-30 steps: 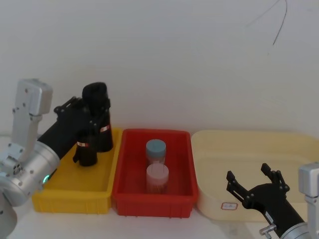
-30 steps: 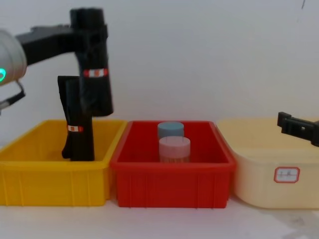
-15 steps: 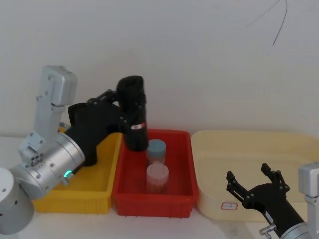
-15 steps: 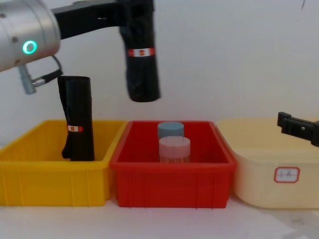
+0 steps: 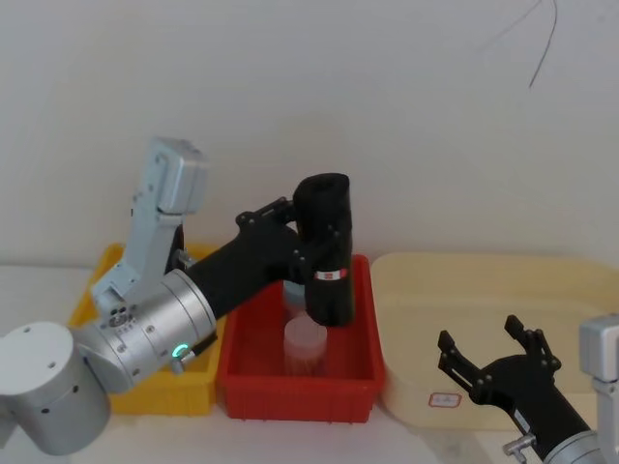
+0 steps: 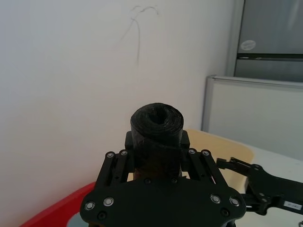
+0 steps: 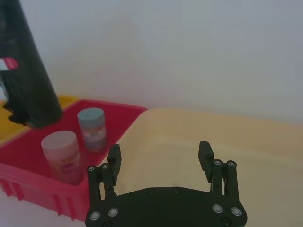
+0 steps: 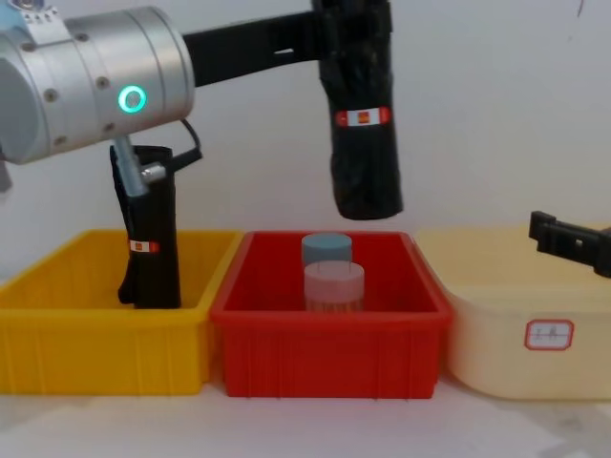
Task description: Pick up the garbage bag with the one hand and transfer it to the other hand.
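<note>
Moved right, bag (image 8: pixel 363 114) hangs above red bin (image 8: pixel 329 307), left fingers (image 6: pixel 184 141) clamped around it.
Second bag (image 8: pixel 151 239) in yellow bin (image 8: pixel 95 329), two jars (image 8: pixel 334 284), three bins; right fingers (image 7: pixel 204 153) spread, empty, over cream bin (image 8: pixel 487 334); white surface (image 8: pixel 315 425) and wall (image 8: pixel 477 114).

Left arm (image 5: pixel 145 333): stretching forward and toward the middle, its green ring glowing.
Left gripper (image 5: pixel 311 249): clamping sideways around the garbage bag (image 5: pixel 327 261), holding it upright in the air.
Right gripper (image 5: pixel 481 338): hovering low on the right, fingers spreading wide apart.
</note>
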Tool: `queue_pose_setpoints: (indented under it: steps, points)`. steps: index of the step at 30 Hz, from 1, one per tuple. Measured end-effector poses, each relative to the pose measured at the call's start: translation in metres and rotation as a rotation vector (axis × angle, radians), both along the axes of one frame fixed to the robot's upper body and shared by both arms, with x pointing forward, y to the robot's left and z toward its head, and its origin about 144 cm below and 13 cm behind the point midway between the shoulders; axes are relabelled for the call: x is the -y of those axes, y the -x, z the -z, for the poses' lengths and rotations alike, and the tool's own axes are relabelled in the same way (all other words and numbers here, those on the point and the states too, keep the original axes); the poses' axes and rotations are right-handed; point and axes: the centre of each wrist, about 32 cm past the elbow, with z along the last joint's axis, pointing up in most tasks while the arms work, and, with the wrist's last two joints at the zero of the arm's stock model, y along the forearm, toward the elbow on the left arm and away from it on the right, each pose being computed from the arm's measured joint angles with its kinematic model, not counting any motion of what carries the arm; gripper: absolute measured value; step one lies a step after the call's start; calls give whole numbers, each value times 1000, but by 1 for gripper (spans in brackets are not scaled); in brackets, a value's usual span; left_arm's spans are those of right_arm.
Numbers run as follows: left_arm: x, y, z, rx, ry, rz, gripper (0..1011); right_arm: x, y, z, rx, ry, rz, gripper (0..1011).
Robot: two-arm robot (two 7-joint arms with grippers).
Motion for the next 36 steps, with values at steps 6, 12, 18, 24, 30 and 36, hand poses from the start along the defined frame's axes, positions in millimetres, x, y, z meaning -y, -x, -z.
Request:
queue_pose_setpoints:
  steps: [6, 12, 18, 24, 30, 36]
  points:
    - [5, -3, 2, -15, 7, 23, 497, 1, -1, -5, 12, -6, -31, 998]
    - [5, -5, 4, -26, 11, 26, 497, 0, -2, -10, 19, -15, -63, 998]
    - [4, -8, 6, -32, 15, 24, 497, -1, -2, -13, 17, -20, -89, 998]
    - [3, -9, 7, -35, 17, 22, 497, -2, -3, -16, 9, -24, -118, 998]
    - [3, -10, 8, -37, 18, 20, 497, -4, -6, -19, 5, -23, -178, 998]
    - [2, -10, 8, -38, 19, 19, 497, -7, -12, -22, 4, -19, -240, 998]
